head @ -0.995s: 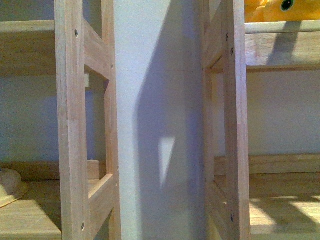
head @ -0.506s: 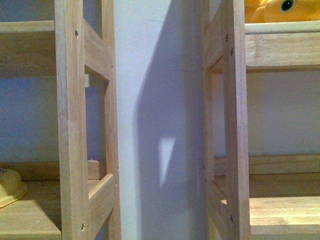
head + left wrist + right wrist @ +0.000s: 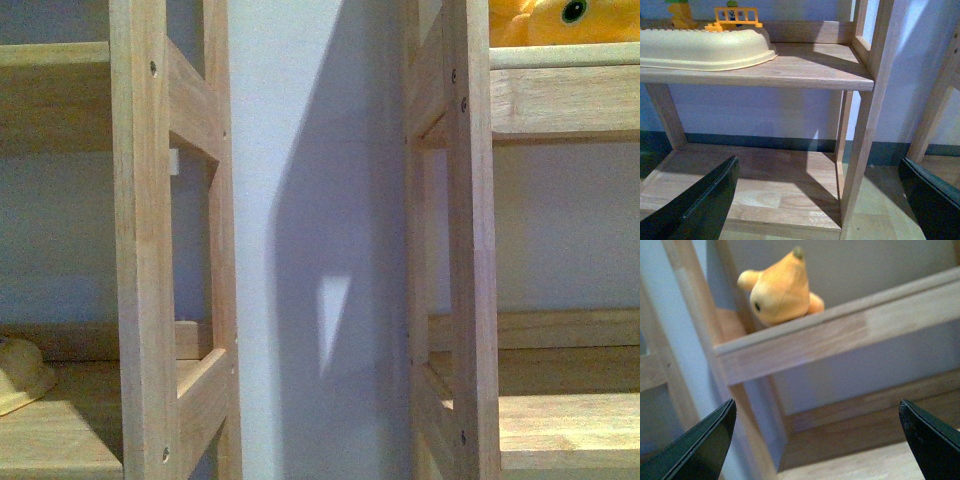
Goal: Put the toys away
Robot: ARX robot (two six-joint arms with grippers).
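Observation:
The orange-yellow plush toy [image 3: 781, 290] lies on the upper shelf of the right wooden rack [image 3: 840, 335], near its corner post. In the front view it shows at the top right [image 3: 560, 20] on that shelf [image 3: 565, 95]. My right gripper [image 3: 817, 440] is open and empty, below and in front of the shelf edge, apart from the plush. My left gripper [image 3: 820, 200] is open and empty, facing the lower shelves of the left rack [image 3: 790, 70]. Neither arm shows in the front view.
A cream tub [image 3: 705, 47] and small orange and yellow toy pieces [image 3: 735, 17] sit on the left rack's shelf. A cream object [image 3: 20, 375] lies on the left rack's lower shelf. A white wall [image 3: 320, 240] fills the gap between the two racks.
The shadows on the front of the right rack's lower shelf have gone. The cream object at the lower left has not shifted. The plush has not moved.

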